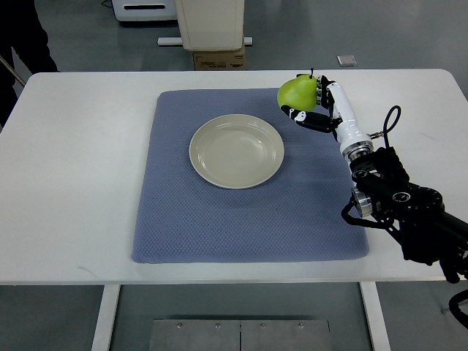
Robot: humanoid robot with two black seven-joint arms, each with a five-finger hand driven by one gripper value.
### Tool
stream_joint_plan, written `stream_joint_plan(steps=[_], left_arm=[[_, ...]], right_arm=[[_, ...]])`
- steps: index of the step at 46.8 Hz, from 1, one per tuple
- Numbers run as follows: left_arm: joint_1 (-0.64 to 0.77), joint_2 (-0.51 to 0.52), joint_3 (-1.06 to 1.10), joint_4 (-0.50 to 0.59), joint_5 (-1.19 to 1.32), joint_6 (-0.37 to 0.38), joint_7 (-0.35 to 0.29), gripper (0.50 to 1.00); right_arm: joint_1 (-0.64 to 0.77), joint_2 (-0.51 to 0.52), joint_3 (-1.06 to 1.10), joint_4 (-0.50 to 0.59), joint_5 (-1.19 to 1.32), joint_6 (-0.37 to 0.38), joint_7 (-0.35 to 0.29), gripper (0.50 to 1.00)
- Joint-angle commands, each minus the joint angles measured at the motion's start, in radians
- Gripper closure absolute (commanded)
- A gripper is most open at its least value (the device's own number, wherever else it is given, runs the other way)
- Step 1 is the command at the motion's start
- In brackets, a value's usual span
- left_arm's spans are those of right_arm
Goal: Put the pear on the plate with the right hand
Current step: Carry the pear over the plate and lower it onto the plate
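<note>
A green pear (296, 91) is held in my right hand (313, 104), whose fingers are curled around it near the far right corner of the blue mat (248, 219). The pear looks lifted slightly above the mat. A round cream plate (237, 151) sits empty in the middle of the mat, to the left of and nearer than the pear. My right arm comes in from the lower right. The left arm does not show.
The mat lies on a white table (73, 175). A beige stand and a cardboard box (218, 58) are beyond the table's far edge. A person's dark clothing (25, 36) shows at the top left.
</note>
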Motion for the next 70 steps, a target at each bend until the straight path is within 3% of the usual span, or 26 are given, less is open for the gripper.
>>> stream_joint_plan(steps=[1,10,70], left_arm=[[0.000,0.000,0.000,0.000,0.000,0.000,0.000,0.500],[0.002,0.000,0.000,0.000,0.000,0.000,0.000,0.500],[0.000,0.000,0.000,0.000,0.000,0.000,0.000,0.500]], right_arm=[[0.015,0.012,-0.023,0.007,0.000,0.000,0.000,1.000],[0.035,0.054,-0.072,0.013,-0.001,0.003,0.000,1.000],[0.002,0.054,-0.336,0.003,-0.003,0.008,0.000,1.000]])
